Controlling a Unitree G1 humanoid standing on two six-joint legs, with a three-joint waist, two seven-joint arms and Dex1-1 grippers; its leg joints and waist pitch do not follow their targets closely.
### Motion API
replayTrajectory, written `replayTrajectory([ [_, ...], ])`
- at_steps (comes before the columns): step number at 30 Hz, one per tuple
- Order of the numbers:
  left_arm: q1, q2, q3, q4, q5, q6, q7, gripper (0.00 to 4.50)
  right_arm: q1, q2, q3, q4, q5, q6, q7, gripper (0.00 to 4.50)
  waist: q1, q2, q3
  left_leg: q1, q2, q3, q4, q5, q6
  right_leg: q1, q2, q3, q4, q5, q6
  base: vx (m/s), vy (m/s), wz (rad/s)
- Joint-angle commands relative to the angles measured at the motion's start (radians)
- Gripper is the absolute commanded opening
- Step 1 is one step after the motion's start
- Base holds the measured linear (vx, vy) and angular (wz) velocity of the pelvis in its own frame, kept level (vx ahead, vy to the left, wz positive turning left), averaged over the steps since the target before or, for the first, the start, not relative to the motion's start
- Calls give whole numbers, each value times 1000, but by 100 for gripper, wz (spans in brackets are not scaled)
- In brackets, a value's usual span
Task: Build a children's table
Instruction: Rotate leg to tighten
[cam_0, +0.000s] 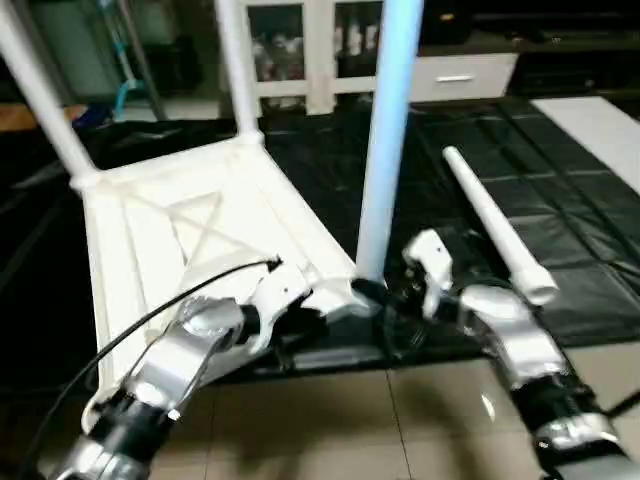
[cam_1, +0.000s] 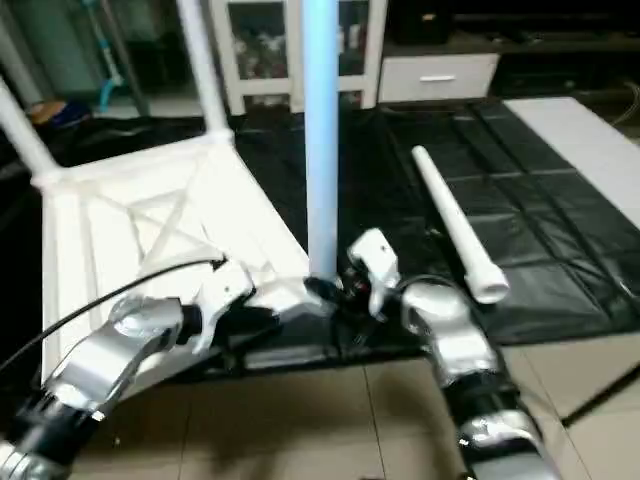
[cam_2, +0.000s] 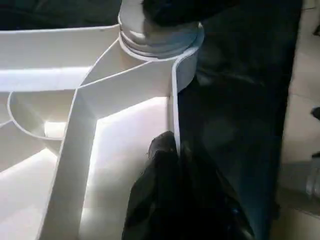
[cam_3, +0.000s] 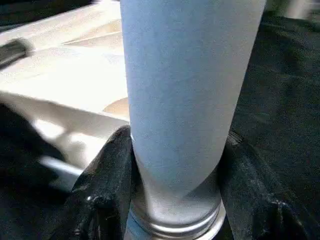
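Right gripper (cam_3: 175, 200) pinches the upright white tapered leg (cam_0: 385, 150) at the white ribbed tabletop's (cam_0: 180, 240) near corner socket (cam_2: 160, 37) — seating step, needing firm downward pressure — while left gripper (cam_2: 172, 165) clamps the rim beside it.

A glossy black sheet (cam_0: 560, 215) is seen spread across the middle of the frame. Beige floor tiles (cam_0: 400, 420) are laid along the bottom. At the top, a white glass-door cabinet (cam_1: 300, 45) is set beside a white drawer unit (cam_0: 460, 75). A pale mat (cam_1: 590, 135) is glimpsed at right.
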Motion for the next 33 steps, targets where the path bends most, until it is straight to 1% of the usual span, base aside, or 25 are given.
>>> replayTrajectory([
  [1,13,-32,-71,24,-4,9,-29,0,-41,-20,-105,81,-66,32,-273,200,-3,-4,-41,6,21,-27,-95,-473,-19,28,-11,9,-83,-502,-136,0,0,0],
  [2,6,-40,-70,34,1,9,-18,0,-44,-13,-107,86,-68,33,-292,199,-7,-5,-40,5,21,-26,-96,-477,-18,25,-11,9,-86,-507,-133,0,0,0],
  [4,-52,-115,-51,129,39,10,97,0,-71,53,-123,124,-81,38,-464,199,-19,-7,-38,5,17,-29,-94,-507,-19,22,-11,3,-94,-561,-112,0,0,0],
  [5,-61,-127,-46,143,43,11,114,0,-74,63,-124,128,-83,37,-489,199,-24,-8,-37,7,13,-31,-92,-507,-21,18,-12,1,-101,-590,-100,0,0,0],
  [6,-75,-149,-39,166,50,12,148,0,-78,85,-126,132,-85,40,-532,199,-25,-6,-39,9,13,-34,-92,-508,-22,19,-14,-1,-101,-594,-98,0,0,0],
  [7,-87,-166,-32,186,55,10,173,0,-82,104,-127,137,-87,41,-571,198,-32,-8,-40,3,14,-39,-94,-508,-16,23,-14,-4,-104,-580,-95,0,0,0],
  [8,-87,-166,-32,186,55,10,173,0,-82,104,-127,137,-87,41,-571,198,-35,-7,-41,-1,14,-40,-95,-506,-13,24,-15,-3,-103,-566,-100,0,0,0],
  [9,-112,-205,-18,227,58,8,211,0,-92,153,-115,149,-99,26,-629,198,-37,-9,-41,-4,13,-43,-97,-501,-8,26,-15,-4,-102,-547,-106,0,0,0],
  [10,-115,-208,-17,231,59,8,214,0,-93,157,-113,150,-101,22,-635,198,-39,-7,-43,-4,13,-42,-97,-499,-7,25,-15,-3,-101,-535,-112,0,0,0],
  [11,-121,-216,-15,242,61,4,222,0,-96,171,-107,154,-104,11,-644,198,-40,-11,-44,-3,13,-42,-97,-501,-3,24,-14,-3,-102,-518,-121,0,0,0],
  [13,-125,-219,-14,248,62,1,224,0,-99,182,-105,157,-102,8,-650,198,-39,-10,-44,-5,14,-42,-98,-501,2,25,-15,-2,-99,-501,-127,0,0,0],
  [15,-126,-221,-11,256,64,-6,224,0,-107,198,-104,166,-100,-5,-664,198,-40,-9,-45,-11,16,-42,-101,-487,11,29,-16,1,-93,-454,-147,0,0,0],
  [19,-114,-206,-7,257,68,-20,214,0,-116,208,-108,169,-82,-30,-647,198,-41,-11,-45,-13,17,-40,-100,-477,16,29,-17,3,-91,-431,-159,0,0,0],
  [20,-110,-201,-5,256,69,-24,211,0,-114,207,-112,159,-69,-38,-618,198,-43,-9,-44,-14,17,-39,-100,-476,19,30,-18,3,-91,-429,-162,0,0,0],
  [21,-107,-194,-4,257,72,-30,205,0,-109,208,-116,140,-50,-52,-570,254,-43,-12,-45,-15,17,-39,-100,-473,20,31,-18,3,-91,-429,-162,0,0,0],
  [23,-98,-180,-9,249,74,-43,186,0,-101,201,-115,108,-38,-78,-522,268,-42,-10,-46,-15,18,-39,-100,-465,27,33,-19,4,-90,-416,-167,0,0,0],
  [24,-85,-162,-18,230,73,-56,159,0,-95,188,-115,79,-32,-90,-495,279,-41,-11,-47,-19,19,-38,-100,-438,35,36,-20,6,-85,-387,-176,0,0,0],
  [25,-68,-141,-27,203,68,-67,126,0,-91,171,-116,53,-30,-97,-476,279,-39,-10,-47,-18,20,-38,-100,-432,38,37,-21,6,-86,-382,-179,0,0,0],
  [26,-68,-141,-27,203,68,-67,126,0,-91,171,-116,53,-30,-97,-476,295,-36,-11,-48,-19,23,-36,-100,-409,44,39,-20,8,-82,-353,-185,0,0,0],
  [27,-37,-105,-40,156,60,-78,78,0,-88,136,-117,25,-26,-95,-441,295,-34,-12,-49,-17,23,-34,-99,-397,48,37,-18,9,-80,-339,-190,0,0,0],
  [29,-26,-91,-45,141,59,-84,63,0,-88,123,-118,19,-26,-94,-431,318,-24,-9,-51,-12,24,-29,-96,-366,59,35,-18,12,-77,-301,-207,0,0,0],
  [30,4,-59,-50,95,42,-92,18,0,-91,84,-122,19,-35,-92,-412,324,-13,-7,-54,-6,25,-23,-93,-321,67,33,-16,14,-71,-244,-228,0,0,0],
  [31,10,-52,-51,86,39,-94,10,0,-91,75,-123,20,-38,-92,-407,333,-10,-6,-53,-7,27,-23,-93,-318,69,33,-15,15,-69,-236,-233,0,0,0],
  [32,25,-37,-51,63,31,-98,-9,0,-93,55,-127,22,-39,-90,-386,342,-11,-7,-52,-13,26,-24,-93,-308,70,36,-15,15,-66,-232,-233,0,0,0],
  [33,44,-17,-50,35,21,-98,-31,0,-94,30,-132,24,-31,-81,-342,358,-13,-5,-54,-20,26,-27,-95,-285,70,46,-15,12,-60,-222,-226,0,0,0],
])
